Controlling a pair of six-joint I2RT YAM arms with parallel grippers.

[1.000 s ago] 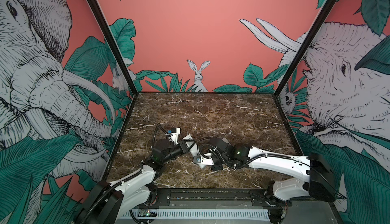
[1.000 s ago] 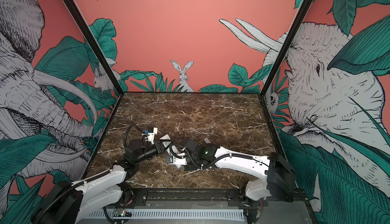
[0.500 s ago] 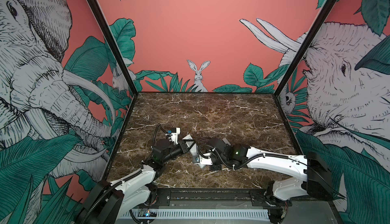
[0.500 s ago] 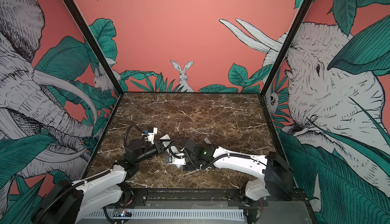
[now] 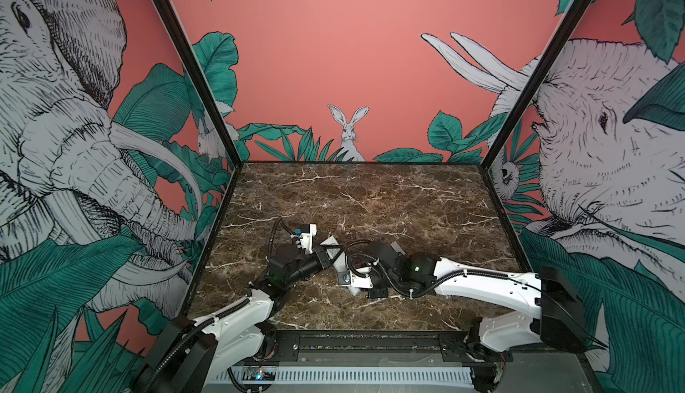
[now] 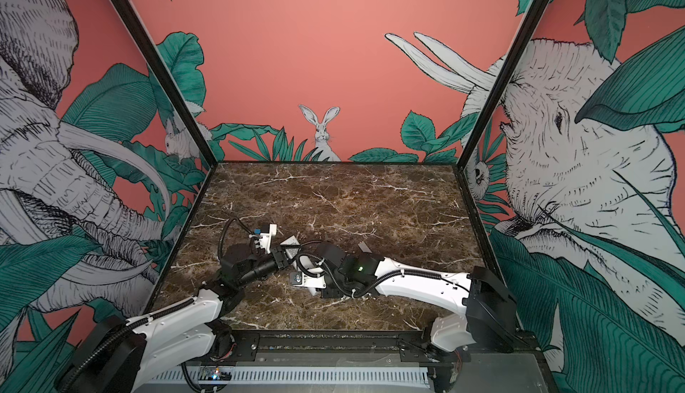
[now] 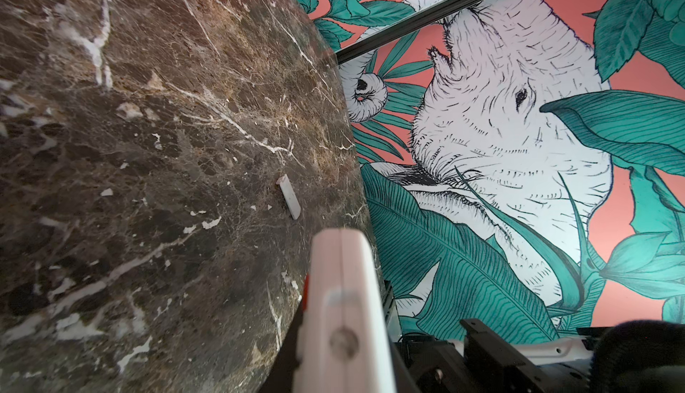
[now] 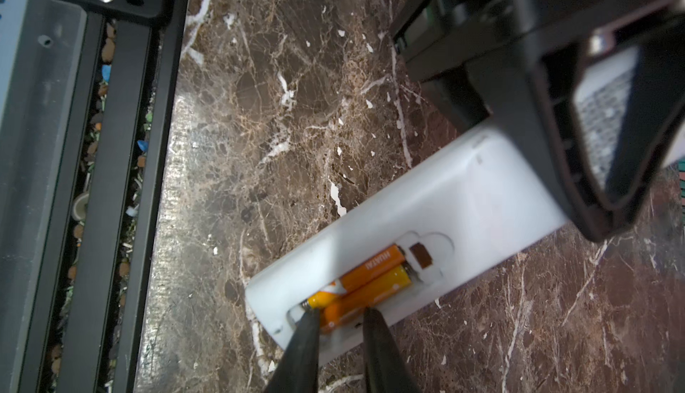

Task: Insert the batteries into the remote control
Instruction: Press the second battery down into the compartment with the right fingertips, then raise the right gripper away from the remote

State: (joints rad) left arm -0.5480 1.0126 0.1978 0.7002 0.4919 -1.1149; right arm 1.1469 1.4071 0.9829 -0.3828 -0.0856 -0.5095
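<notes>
The remote control [image 8: 444, 202] lies white back up over the marble, its battery bay uncovered. Two orange batteries [image 8: 370, 267] [image 8: 367, 294] sit side by side in the bay. My right gripper [image 8: 339, 320] hangs over the bay's end. It is open a little, its dark fingertips [image 8: 305, 330] astride the end of the nearer battery. My left gripper [image 5: 326, 257] is shut on the remote's other end, with the black fingers [image 8: 519, 120] clamping it from both sides. The left wrist view shows that end [image 7: 344, 298] edge-on between the jaws. Both top views hide the batteries under the arms.
A small white battery cover [image 7: 290, 196] lies loose on the marble table [image 5: 370, 202], just behind the right arm, near its gripper end. A black rail [image 8: 122, 187] and a grey channel run along the table's front edge. Patterned walls enclose three sides.
My right gripper's fingers have parted slightly over the near battery. The right arm has edged a little to the left. The left gripper keeps its hold on the remote.
</notes>
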